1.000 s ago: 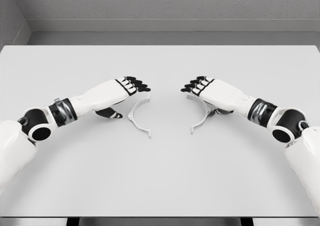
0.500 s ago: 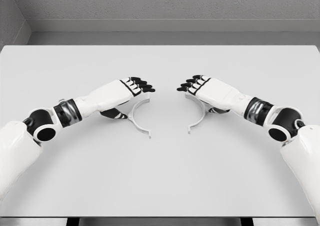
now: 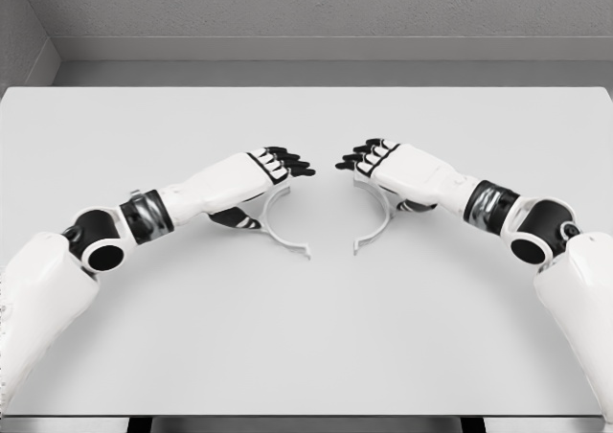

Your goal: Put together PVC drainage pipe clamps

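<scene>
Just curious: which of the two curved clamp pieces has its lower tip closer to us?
The left clamp half, under the left hand; the right clamp half ends higher up.

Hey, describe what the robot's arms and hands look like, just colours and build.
Both arms are glossy white shells with black joints and a dark banded wrist ring. The left hand and right hand have white backs and black, segmented fingers. A round black-and-white elbow joint shows on each arm. No cables or markings are visible.

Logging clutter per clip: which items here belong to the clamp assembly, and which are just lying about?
Job:
- left clamp half
- right clamp half
- left robot hand
- right robot hand

Lying about:
- nothing visible; only the table itself
</scene>
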Robot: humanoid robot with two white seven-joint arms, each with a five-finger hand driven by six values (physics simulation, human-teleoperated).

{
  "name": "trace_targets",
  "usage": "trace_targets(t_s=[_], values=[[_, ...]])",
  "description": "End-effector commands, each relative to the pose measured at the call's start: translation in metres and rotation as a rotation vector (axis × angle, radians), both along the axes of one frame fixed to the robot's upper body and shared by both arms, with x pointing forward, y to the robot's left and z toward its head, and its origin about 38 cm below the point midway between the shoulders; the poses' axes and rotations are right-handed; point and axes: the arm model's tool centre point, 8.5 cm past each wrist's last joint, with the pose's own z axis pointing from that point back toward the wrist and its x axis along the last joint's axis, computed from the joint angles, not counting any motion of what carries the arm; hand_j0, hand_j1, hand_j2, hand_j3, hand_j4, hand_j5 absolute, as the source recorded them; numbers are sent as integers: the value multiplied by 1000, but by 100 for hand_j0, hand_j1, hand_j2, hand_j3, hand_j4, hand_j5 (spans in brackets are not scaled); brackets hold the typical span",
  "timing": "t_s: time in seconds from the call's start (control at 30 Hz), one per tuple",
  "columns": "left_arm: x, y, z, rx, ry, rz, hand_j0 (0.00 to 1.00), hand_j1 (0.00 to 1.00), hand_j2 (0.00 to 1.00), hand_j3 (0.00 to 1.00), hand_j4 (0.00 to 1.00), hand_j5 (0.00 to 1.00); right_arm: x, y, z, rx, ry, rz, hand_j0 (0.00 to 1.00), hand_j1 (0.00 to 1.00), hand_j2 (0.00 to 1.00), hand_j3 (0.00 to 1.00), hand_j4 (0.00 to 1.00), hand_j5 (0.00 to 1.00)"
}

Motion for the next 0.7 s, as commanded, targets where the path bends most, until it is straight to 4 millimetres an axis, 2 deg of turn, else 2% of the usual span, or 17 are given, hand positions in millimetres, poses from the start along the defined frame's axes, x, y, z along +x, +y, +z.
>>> trace_targets(t_s=[0.0,0.07,0.23,0.4,0.67], values=[[0,-5,1,-19,1,-5,100,100,100,100,100,100,0,0,-5,1,15,-1,100,100,100,100,100,100],[0,-9,3,-28,-1,-8,100,100,100,100,100,100,1,3,-5,7,17,1,100,100,100,100,100,100],[5,5,4,-28,0,25,100,100,100,100,100,100,1,3,-3,10,12,1,100,100,100,100,100,100],[10,33,5,0,0,75,100,100,100,100,100,100,2,-2,-1,12,9,-9,100,100,100,100,100,100],[14,40,-3,9,26,100,100,100,100,100,100,100,2,-1,-3,10,14,-9,100,100,100,100,100,100]])
